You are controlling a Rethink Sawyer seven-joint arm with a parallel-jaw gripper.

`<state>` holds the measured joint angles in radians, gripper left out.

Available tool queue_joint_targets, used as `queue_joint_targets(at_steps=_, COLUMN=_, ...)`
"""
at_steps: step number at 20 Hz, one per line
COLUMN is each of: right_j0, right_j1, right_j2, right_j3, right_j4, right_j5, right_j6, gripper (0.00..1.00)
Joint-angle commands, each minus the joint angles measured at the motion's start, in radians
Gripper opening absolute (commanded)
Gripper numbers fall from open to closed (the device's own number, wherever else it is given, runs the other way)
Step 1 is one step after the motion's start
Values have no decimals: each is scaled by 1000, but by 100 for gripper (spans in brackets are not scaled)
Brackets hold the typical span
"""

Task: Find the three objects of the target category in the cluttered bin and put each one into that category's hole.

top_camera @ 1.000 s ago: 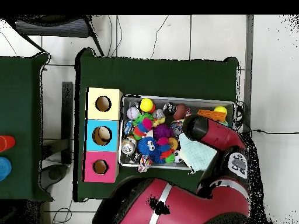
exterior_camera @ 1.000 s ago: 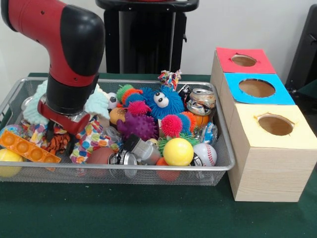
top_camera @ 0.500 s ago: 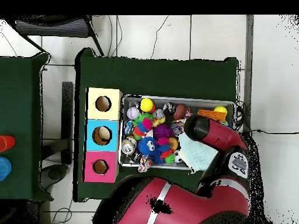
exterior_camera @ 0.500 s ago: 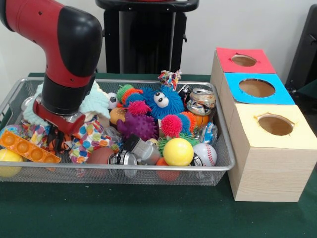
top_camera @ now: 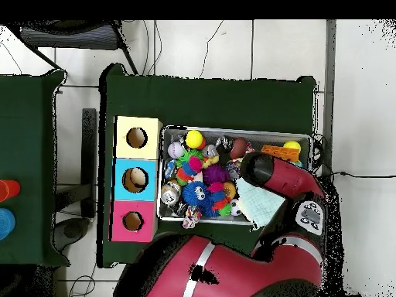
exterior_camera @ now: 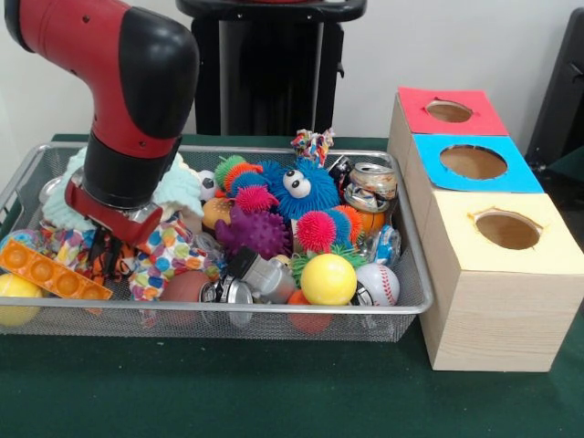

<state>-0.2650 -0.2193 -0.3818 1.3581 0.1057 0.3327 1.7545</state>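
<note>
Front view shows the wire mesh bin (exterior_camera: 411, 274) lying with its long axis across the picture, left to right, on the green table (exterior_camera: 274, 392). Just beside its right end stands the wood-grain box (exterior_camera: 497, 319), whose long axis runs away from the camera; the red-panelled hole (exterior_camera: 449, 111) is at its far end, behind the blue-panelled hole (exterior_camera: 473, 161) and the yellow-panelled hole (exterior_camera: 507, 230).

The arm (exterior_camera: 137, 100) comes down over the bin's left end, and the gripper (exterior_camera: 105, 245) is sunk among the toys there. I cannot tell how its fingers stand, since they are lost in the clutter. An orange toy with black stripes (exterior_camera: 102, 260) lies right at the gripper, between the orange pop-it tray (exterior_camera: 55, 270) and a dotted colourful cloth toy (exterior_camera: 169, 255); its shape and heading are too hidden to read. A pale mint plush (exterior_camera: 182, 187) sits behind the arm.

Against half a second ago the wrist has shifted slightly to the picture's right and sits about as high; a second ago it stood about where it is now. The toys look unmoved.

Open room is scarce in the bin: the blue googly-eyed furry toy (exterior_camera: 297, 187), spiky balls, a crushed can (exterior_camera: 370, 187), the yellow ball (exterior_camera: 328, 278) and a baseball (exterior_camera: 378, 283) fill the middle and right. In the overhead view the arm (top_camera: 278, 178) covers the bin (top_camera: 232, 131) at its right end, and the table's green stays bare beyond the bin's upper rim.
</note>
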Motion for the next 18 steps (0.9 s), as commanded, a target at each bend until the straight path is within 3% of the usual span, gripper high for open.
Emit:
queue_joint_targets(at_steps=1, right_j0=-84, right_j1=-53, right_j2=203, right_j3=43, right_j4=-22, right_j5=41, right_j6=21, gripper=0)
queue_joint_targets(at_steps=5, right_j0=-106, right_j1=-210, right_j2=256, right_j3=165, right_j4=-33, right_j5=0, right_j6=21, gripper=0)
queue_joint_targets(at_steps=9, right_j0=-95, right_j1=-343, right_j2=274, right_j3=240, right_j4=-39, right_j5=-38, right_j6=54, gripper=0)
queue_joint_targets(at_steps=18, right_j0=-6, right_j1=-465, right_j2=188, right_j3=288, right_j4=-14, right_j5=74, right_j6=113, gripper=0)
